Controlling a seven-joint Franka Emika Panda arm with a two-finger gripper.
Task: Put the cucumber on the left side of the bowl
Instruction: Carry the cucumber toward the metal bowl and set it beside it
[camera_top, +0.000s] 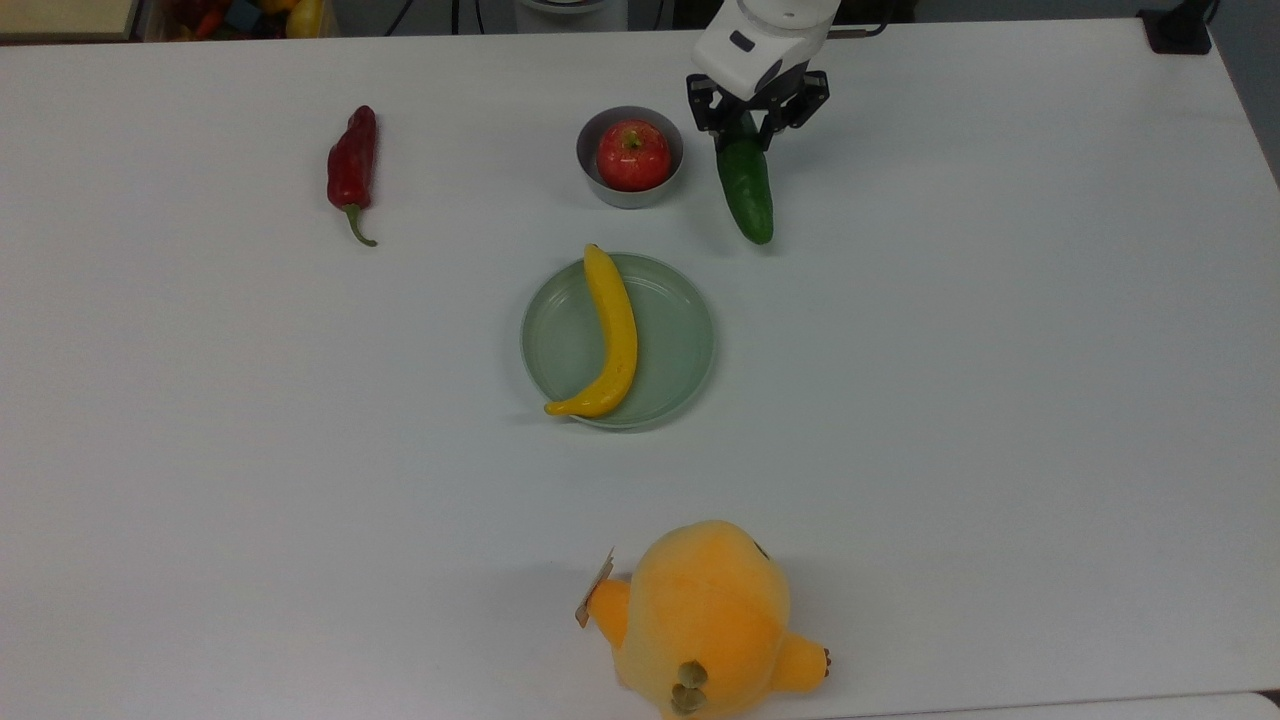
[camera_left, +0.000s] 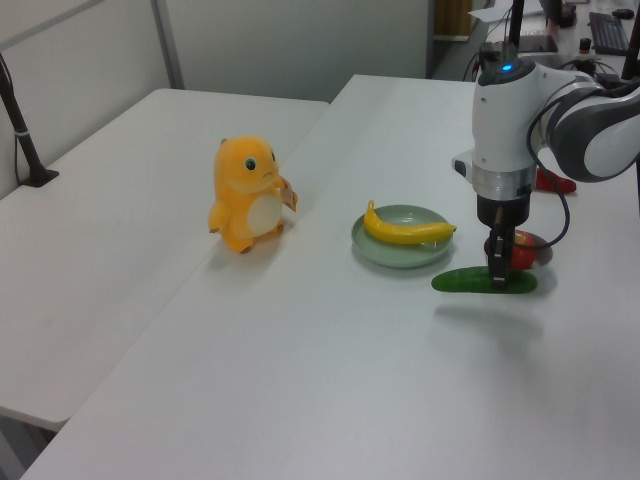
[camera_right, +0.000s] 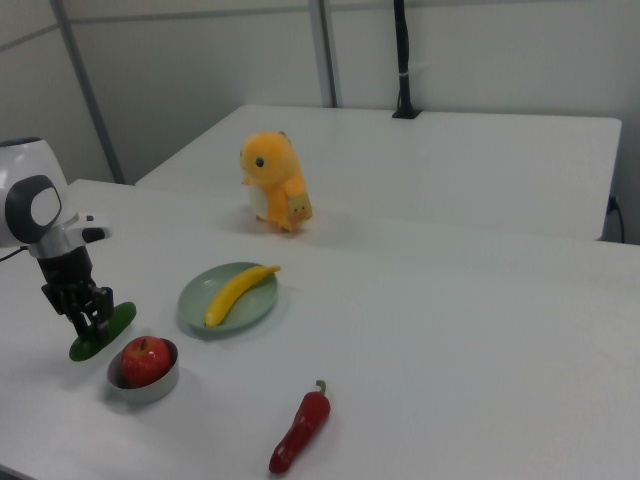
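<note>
The white table (camera_top: 1000, 400) spans the top view. At lower centre sits an orange plush toy (camera_top: 705, 620); mid-frame, a green plate (camera_top: 680, 350) holds 1 banana (camera_top: 612, 335). At upper centre the gripper (camera_top: 752, 118) pinches the cucumber (camera_top: 748, 185), held clear above the table just right of the bowl (camera_top: 630, 190) holding an apple (camera_top: 632, 155).

White Franka arm (camera_left: 505, 115) with black two-finger gripper (camera_top: 752, 122).
Rounded glossy white shells, grey joint sections, silver ring above the wrist flange, small blue light on top, thin dark cable looping beside the wrist, dark oval marking on the hand housing.
</note>
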